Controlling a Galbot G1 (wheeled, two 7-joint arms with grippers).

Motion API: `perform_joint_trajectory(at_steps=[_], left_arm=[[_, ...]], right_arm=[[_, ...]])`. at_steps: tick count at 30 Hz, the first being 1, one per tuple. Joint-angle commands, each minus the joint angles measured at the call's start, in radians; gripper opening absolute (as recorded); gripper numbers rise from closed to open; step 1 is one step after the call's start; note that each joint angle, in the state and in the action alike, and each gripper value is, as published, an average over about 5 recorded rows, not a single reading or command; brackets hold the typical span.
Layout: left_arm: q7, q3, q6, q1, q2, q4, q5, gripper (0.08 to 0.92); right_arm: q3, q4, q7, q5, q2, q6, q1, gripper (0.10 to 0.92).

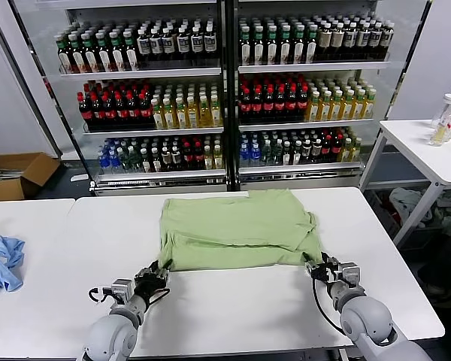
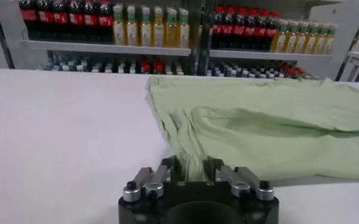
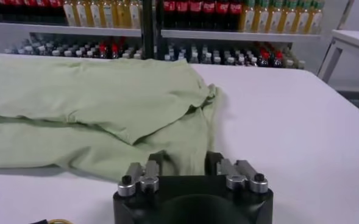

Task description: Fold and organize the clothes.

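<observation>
The clothes are one light green shirt, lying folded and wrinkled in the middle of the white table; collar, buttons and print are hidden. My left gripper is at the shirt's near left corner. In the left wrist view that gripper is closing on a bunched fold of the shirt. My right gripper is at the near right corner. In the right wrist view it is closing on the hem of the shirt, with green cloth filling the gap between its fingers.
A light blue cloth lies at the table's far left edge. Glass-door coolers full of bottles stand behind the table. A second white table with bottles is at the right, and a cardboard box sits on the floor at the left.
</observation>
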Motion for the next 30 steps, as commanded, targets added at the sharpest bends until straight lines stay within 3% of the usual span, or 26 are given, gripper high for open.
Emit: perform_joint_trajectory(at_steps=[1, 6, 9, 22, 30], left_arm=[[0.012, -0.006, 0.006, 0.02, 0.0, -0.014, -0.051, 0.272], [0.013, -0.014, 0.008, 0.049, 0.004, -0.047, -0.069, 0.131], [0.012, -0.026, 0.007, 0.086, 0.006, -0.089, -0.07, 0.088], [0.002, -0.082, 0.012, 0.365, -0.001, -0.356, -0.033, 0.085], [-0.006, -0.146, 0.016, 0.497, 0.015, -0.439, -0.02, 0.085]], right_arm=[[0.004, 0.009, 0.006, 0.025, 0.0, -0.015, -0.012, 0.268], [0.014, 0.042, 0.004, 0.019, -0.012, -0.015, -0.034, 0.147], [0.027, 0.084, 0.004, 0.014, -0.025, -0.015, -0.067, 0.135], [0.102, 0.362, 0.014, -0.073, -0.068, -0.024, -0.381, 0.135], [0.169, 0.458, 0.023, -0.12, -0.116, -0.03, -0.539, 0.135]])
